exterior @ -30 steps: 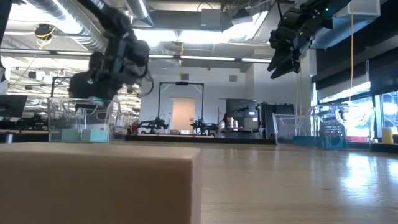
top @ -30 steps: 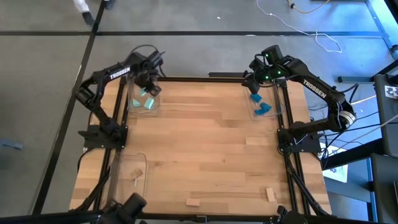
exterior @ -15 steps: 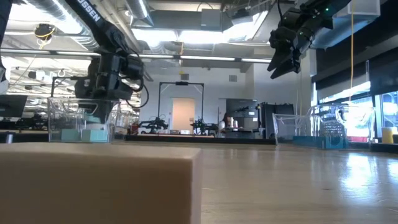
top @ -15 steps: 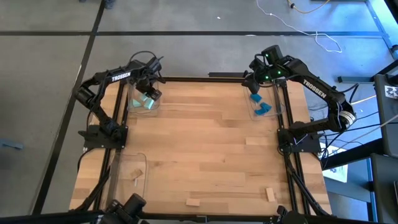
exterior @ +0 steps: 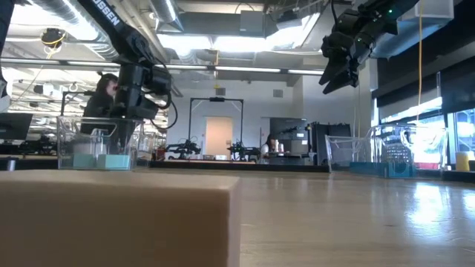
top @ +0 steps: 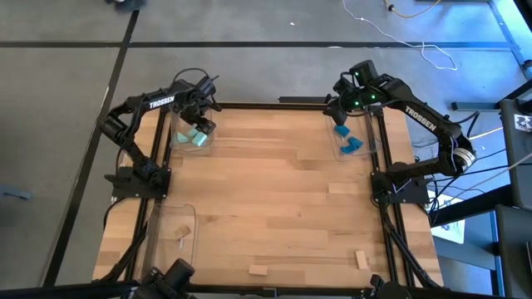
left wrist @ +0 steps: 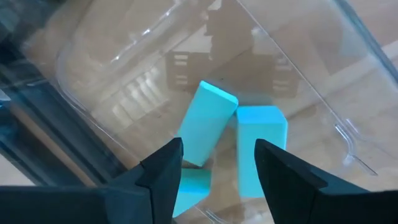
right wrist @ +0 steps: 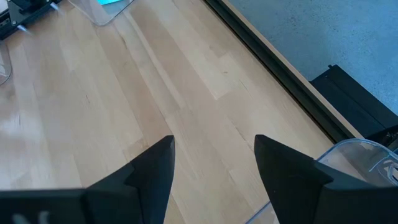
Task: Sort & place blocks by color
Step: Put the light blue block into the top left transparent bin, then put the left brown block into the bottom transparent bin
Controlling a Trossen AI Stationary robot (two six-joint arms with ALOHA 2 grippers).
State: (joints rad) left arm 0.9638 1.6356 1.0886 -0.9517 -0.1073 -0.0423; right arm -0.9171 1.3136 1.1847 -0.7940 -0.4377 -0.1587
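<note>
Three mint-teal blocks [left wrist: 205,124] [top: 196,136] lie in a clear tray [top: 176,143] at the table's far left corner. My left gripper [left wrist: 217,149] [top: 200,121] hangs open just above them and holds nothing. Three deep blue blocks [top: 347,139] lie in a clear tray [top: 367,154] at the far right. My right gripper [top: 337,115] [exterior: 334,78] [right wrist: 214,146] stands open and empty, high over that tray's far end. Pale wood blocks lie flat on the table near its near edge [top: 258,269] [top: 361,259]. Others lie in a near-left tray [top: 184,233].
A third clear tray [top: 158,218] sits at the near left. One wood block [exterior: 119,219] fills the low view's foreground. The broad middle of the wooden table [top: 274,191] is bare. Black frame rails run along the left and right edges.
My left gripper has moved down toward the far-left tray and is opening just above the teal blocks. The right arm has kept still.
</note>
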